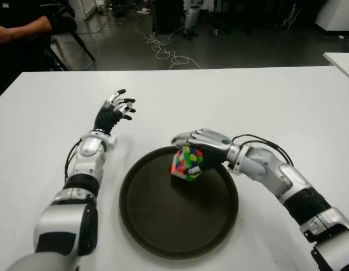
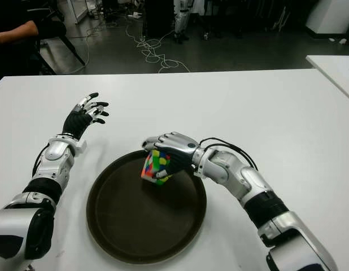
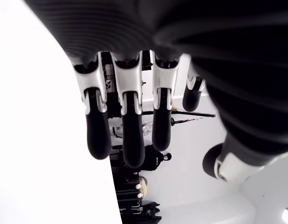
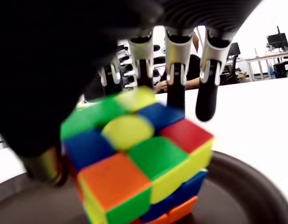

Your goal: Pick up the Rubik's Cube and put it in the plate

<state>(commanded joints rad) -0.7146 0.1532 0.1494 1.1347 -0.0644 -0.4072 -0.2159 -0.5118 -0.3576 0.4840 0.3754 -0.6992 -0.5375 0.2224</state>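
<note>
A scrambled Rubik's Cube (image 1: 186, 164) hangs tilted on one corner over the far part of a round dark brown plate (image 1: 174, 226). Its lowest corner is at or just above the plate's surface. My right hand (image 1: 190, 148) reaches in from the right and covers the cube from above, fingers open and nearly straight along its far side. In the right wrist view the cube (image 4: 139, 158) fills the palm, with the fingertips (image 4: 207, 100) reaching past it. My left hand (image 1: 116, 110) is raised to the left of the plate, fingers spread and holding nothing.
The white table (image 1: 276, 101) stretches wide around the plate. Beyond its far left corner sits a person (image 1: 16, 28). Cables (image 1: 163, 51) lie on the dark floor behind. The corner of a second white table (image 1: 343, 61) shows at the far right.
</note>
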